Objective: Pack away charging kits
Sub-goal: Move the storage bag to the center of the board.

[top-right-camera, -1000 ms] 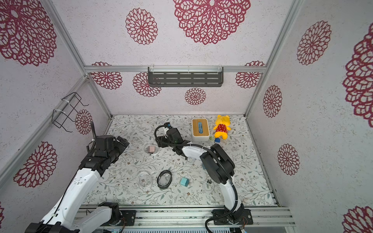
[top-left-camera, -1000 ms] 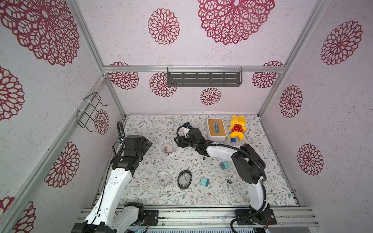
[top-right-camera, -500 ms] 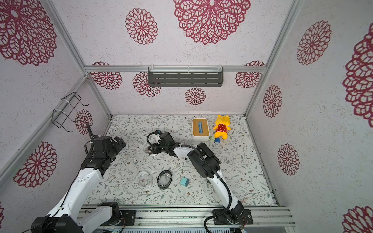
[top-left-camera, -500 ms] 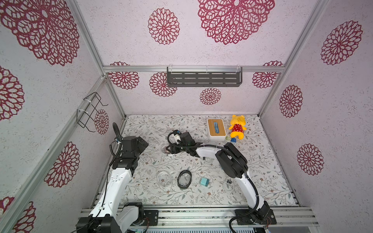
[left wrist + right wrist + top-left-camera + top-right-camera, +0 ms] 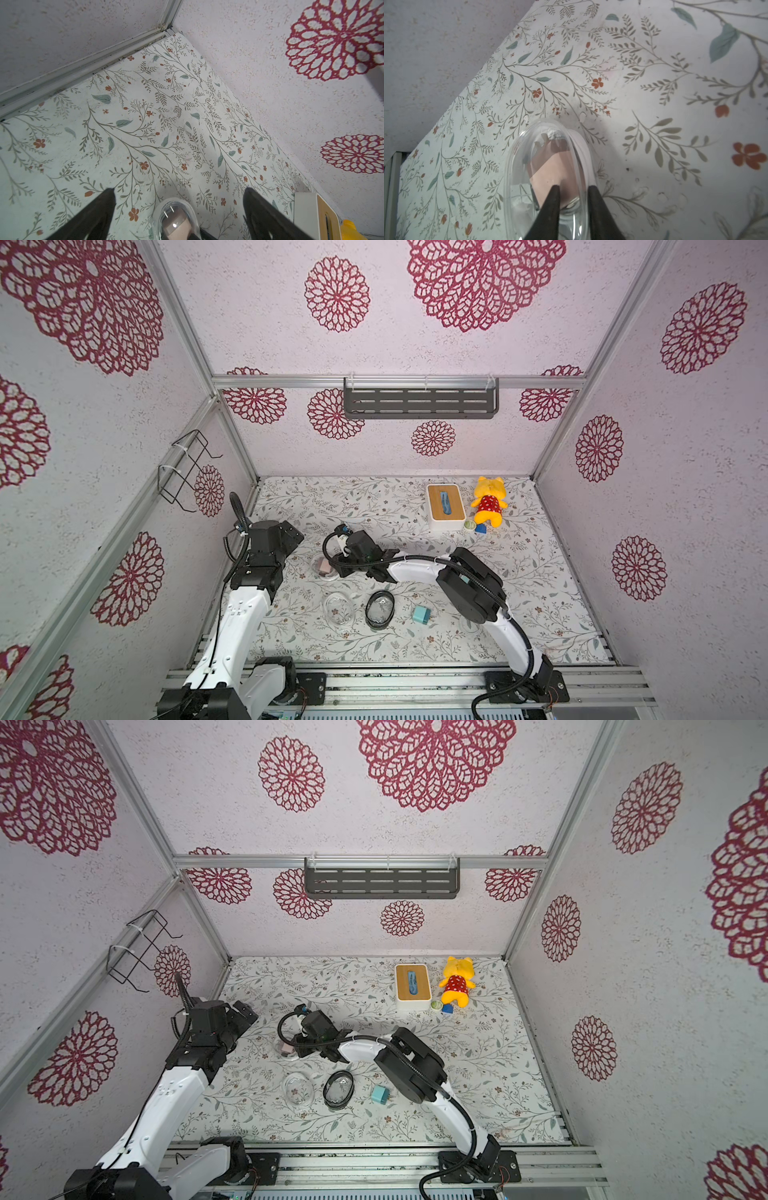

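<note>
Overhead view of a floral-print table inside a walled cell, with my two arms reaching in from the near edge.

My right gripper is left of the table's centre, down over a clear oval case that holds the pink charger. In the right wrist view my two dark fingers stand close together with only a narrow gap. One is over the charger inside the case and the other is at the case's outer rim, so the case wall lies between them. I cannot tell whether they are pinching that wall or are just short of it. The case rests on the table.

My left gripper is above the table near the left wall. Its jaws are spread wide with nothing between them. Its wrist view looks down on the same case, which is apart from it.

Nearer the front edge, in both top views, lie a second case, a dark-rimmed case just beside it, and a teal charger near that. All three are apart from my grippers.

Towards the far right corner, a white box and a yellow plush sit side by side.
</note>
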